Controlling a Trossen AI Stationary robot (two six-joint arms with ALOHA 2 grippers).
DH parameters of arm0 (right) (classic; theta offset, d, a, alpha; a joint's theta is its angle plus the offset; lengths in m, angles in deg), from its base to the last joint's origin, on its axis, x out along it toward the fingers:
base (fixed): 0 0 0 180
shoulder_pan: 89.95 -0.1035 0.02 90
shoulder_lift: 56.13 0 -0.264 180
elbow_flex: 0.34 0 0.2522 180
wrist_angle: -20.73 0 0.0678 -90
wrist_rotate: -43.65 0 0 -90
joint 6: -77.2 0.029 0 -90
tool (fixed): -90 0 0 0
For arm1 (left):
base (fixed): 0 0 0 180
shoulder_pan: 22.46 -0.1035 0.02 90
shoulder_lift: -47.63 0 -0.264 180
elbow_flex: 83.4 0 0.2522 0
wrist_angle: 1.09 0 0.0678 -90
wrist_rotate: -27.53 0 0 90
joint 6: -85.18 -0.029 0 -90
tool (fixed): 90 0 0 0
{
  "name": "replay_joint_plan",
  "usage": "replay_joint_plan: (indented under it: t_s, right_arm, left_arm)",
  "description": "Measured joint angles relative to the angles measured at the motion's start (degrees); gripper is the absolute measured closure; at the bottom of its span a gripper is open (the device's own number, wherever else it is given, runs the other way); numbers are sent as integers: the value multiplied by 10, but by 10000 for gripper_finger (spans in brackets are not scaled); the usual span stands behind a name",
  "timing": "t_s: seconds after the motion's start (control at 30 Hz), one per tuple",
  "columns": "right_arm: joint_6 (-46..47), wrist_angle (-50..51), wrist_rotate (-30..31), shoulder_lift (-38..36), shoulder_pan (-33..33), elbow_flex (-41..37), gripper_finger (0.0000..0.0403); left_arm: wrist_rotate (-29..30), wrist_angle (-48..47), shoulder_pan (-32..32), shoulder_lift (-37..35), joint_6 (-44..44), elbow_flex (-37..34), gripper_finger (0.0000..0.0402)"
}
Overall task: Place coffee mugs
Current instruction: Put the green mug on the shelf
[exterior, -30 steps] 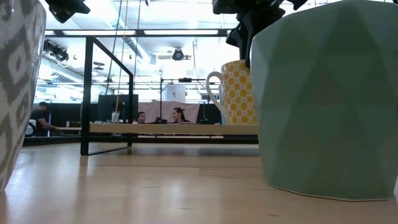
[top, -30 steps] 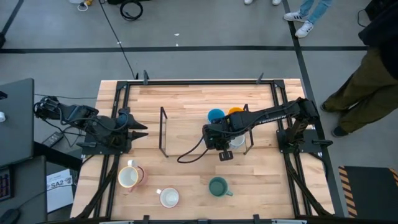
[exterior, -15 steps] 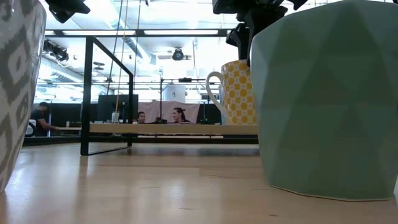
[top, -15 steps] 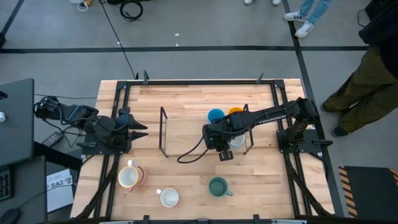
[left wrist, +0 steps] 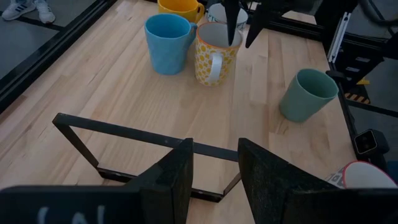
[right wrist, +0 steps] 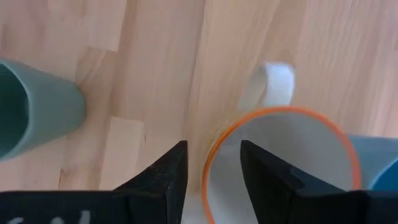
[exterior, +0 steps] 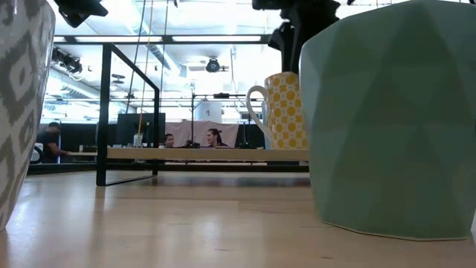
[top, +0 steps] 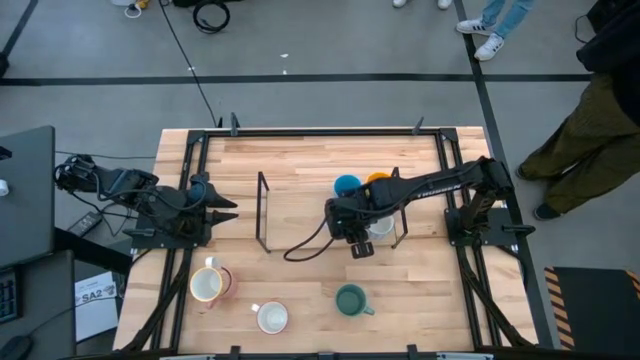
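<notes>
Right tool: hangs over the yellow-dotted mug. Its fingers are parted, one inside the rim and one just outside, and neither visibly presses the wall. Nothing is held.
Dotted mug: stands upright on the raised wooden shelf, directly below the right tool, with its white handle clear of the fingers.
Neighbours: a blue mug stands just beside the dotted one, and a yellow mug lies beyond it, both close to the tool. A green mug stands apart, nearer the tabletop's front edge.
Frame: a black wire frame stands beside the tool, toward the left arm.
Left tool: waits well apart at the tabletop's left side, fingers open and empty.
Unplaced mugs: a pink mug and a white mug sit near the front edge, far from both tools.
Step, as judged: setting down the dotted mug.
Doing it well: lift straight up, so the inner finger clears the rim without tipping the mug into the blue one.
</notes>
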Motion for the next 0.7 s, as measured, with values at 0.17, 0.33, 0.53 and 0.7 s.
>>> replay_joint_plan:
  t_s: [0.17,0.33,0.53,0.7]
  right_arm:
    - [0,2,0,0,0,39,249]
    - [43,2,-2,0,-10,76,249]
    - [134,2,-65,0,-33,108,249]
    - [234,1,-81,0,-74,110,249]
  left_arm:
    - [0,0,0,0,0,0,269]
    - [0,0,0,0,0,0,269]
    - [0,0,0,0,0,0,269]
    - [0,0,0,0,0,0,269]
